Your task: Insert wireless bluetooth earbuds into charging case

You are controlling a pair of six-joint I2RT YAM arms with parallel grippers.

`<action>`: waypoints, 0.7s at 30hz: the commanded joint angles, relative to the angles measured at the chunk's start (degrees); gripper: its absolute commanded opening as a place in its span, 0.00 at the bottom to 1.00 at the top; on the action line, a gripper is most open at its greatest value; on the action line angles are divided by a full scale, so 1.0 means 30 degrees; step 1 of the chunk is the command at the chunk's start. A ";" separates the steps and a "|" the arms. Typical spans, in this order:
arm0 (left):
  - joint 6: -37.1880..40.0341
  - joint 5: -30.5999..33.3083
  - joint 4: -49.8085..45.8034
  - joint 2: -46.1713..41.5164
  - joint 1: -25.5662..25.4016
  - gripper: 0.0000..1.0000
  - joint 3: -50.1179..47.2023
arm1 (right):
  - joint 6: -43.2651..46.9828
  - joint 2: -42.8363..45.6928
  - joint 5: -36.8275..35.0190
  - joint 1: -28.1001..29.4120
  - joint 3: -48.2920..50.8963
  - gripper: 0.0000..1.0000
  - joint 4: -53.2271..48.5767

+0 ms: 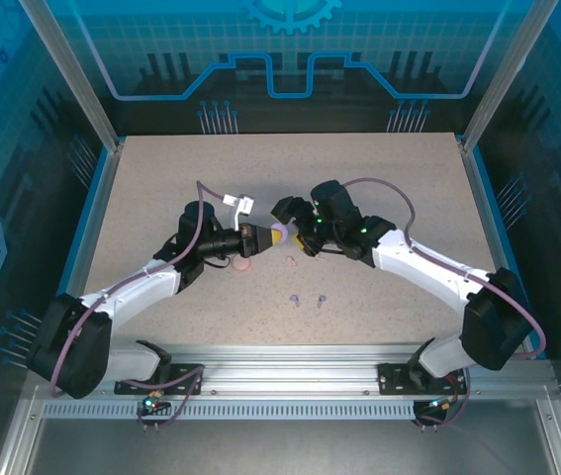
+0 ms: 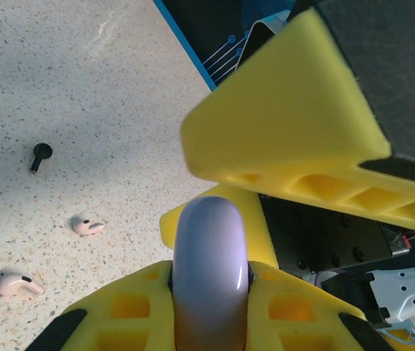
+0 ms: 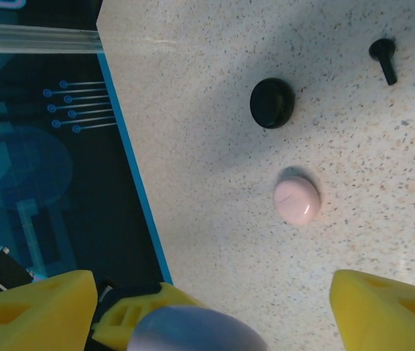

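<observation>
Lilac case (image 2: 208,270) sits pinched tight in the left gripper (image 2: 211,296), the right gripper (image 3: 211,311) gaping wide astride it; closing off-centre, it could twist the case loose.

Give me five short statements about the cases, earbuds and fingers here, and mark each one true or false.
1. The left fingers are shut on the lilac case. True.
2. The right fingers clamp the pink case. False: they stand open, and the pink case lies on the table.
3. Two lilac earbuds lie loose on the table. True.
4. The black case is stacked on the pink case. False: the two lie apart on the table.
5. The pink earbuds sit inside a case. False: both lie loose on the table.
</observation>
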State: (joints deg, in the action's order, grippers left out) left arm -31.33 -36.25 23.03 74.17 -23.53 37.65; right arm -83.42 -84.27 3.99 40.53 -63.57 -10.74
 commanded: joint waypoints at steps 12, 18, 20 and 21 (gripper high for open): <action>0.0425 0.0423 0.1110 -0.0486 -0.0160 0.00 -0.0274 | -0.2339 -0.1225 -0.0894 0.1218 -0.1183 0.60 0.0724; 0.0439 0.0553 0.1141 -0.0479 -0.0169 0.00 -0.0360 | -0.2624 -0.1566 -0.0947 0.1340 -0.1253 0.39 0.1074; 0.0358 0.0825 0.1222 -0.0568 -0.0182 0.02 -0.0460 | -0.2707 -0.1559 -0.1051 0.1341 -0.1200 0.35 0.1153; 0.0238 0.1084 0.1326 -0.0632 -0.0184 0.12 -0.0587 | -0.2745 -0.1559 -0.1166 0.1331 -0.1171 0.35 0.1119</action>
State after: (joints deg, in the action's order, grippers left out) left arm -31.33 -34.65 24.77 73.84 -23.75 36.88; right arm -90.45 -88.18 1.45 43.46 -65.82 -8.97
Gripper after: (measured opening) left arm 0.187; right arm 0.469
